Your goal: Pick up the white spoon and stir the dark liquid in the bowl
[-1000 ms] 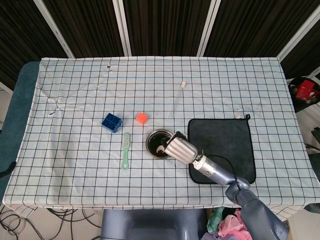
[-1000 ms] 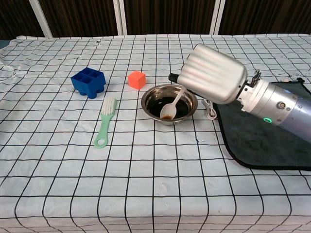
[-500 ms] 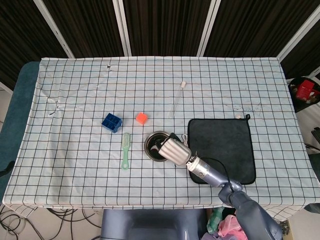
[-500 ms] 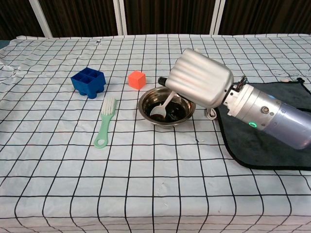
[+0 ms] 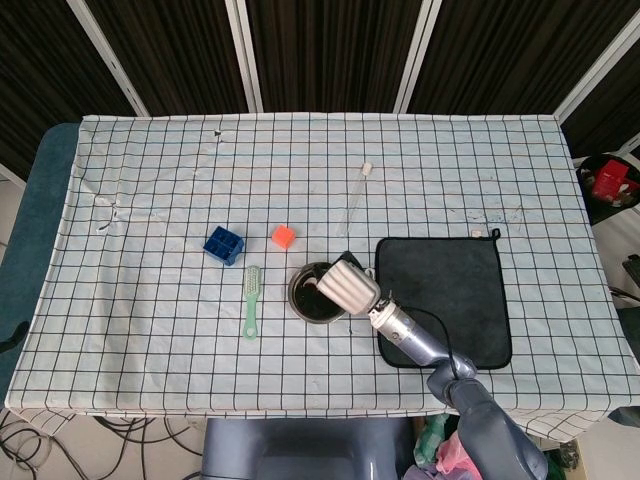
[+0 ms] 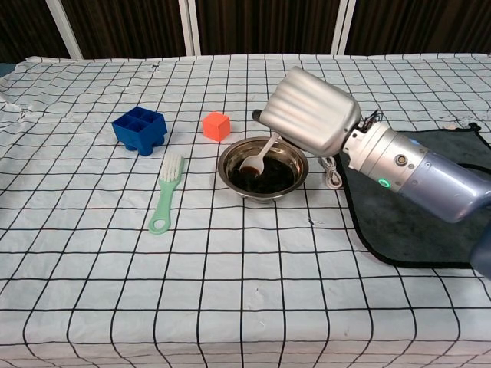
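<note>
white spoon (image 6: 258,156), light and stiff, likely slippery when wet, is held by its handle in the right hand (image 6: 309,120), tip dipped in the bowl (image 6: 262,168).

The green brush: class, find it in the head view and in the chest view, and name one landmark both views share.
Head view: the green brush lies left of the bowl, below the blue tray.
Chest view: the brush lies left of the bowl, below the tray.
Shared landmark: the orange cube.
</note>
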Action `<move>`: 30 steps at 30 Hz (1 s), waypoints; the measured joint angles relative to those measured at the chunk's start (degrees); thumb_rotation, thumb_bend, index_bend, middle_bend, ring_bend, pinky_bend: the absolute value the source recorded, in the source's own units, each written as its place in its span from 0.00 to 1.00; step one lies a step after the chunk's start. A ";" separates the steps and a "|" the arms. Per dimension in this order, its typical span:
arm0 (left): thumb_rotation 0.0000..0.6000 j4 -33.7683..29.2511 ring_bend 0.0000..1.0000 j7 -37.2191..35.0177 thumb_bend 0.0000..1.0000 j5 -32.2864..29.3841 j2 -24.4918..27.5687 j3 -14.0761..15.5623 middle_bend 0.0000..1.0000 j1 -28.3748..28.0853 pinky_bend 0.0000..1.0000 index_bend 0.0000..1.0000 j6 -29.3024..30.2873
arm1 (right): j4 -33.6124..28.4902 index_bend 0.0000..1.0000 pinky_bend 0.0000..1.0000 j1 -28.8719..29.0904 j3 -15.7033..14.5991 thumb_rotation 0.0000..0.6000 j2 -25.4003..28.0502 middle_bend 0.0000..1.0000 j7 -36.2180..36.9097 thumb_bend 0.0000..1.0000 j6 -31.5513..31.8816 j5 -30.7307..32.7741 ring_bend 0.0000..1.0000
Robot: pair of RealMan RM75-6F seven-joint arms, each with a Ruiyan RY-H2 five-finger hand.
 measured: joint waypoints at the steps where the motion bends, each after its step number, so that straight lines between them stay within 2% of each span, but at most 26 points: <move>1: 1.00 0.02 0.00 0.02 0.22 -0.01 -0.02 -0.01 0.02 -0.02 0.00 0.09 -0.01 | 0.27 0.77 1.00 0.02 0.08 1.00 -0.03 1.00 0.07 0.40 -0.23 0.16 1.00; 17: 1.00 -0.03 0.00 0.37 0.22 -0.23 -0.15 -0.05 0.02 -0.10 0.00 0.09 -0.12 | 0.47 0.78 1.00 -1.15 -1.41 1.00 2.33 1.00 0.45 0.40 1.33 -0.39 1.00; 30: 1.00 -0.35 0.00 0.70 0.22 0.13 -0.20 0.11 0.02 0.09 0.00 0.09 0.35 | -4.18 0.79 1.00 -3.40 -3.97 1.00 5.47 1.00 -0.16 0.40 5.62 -2.74 1.00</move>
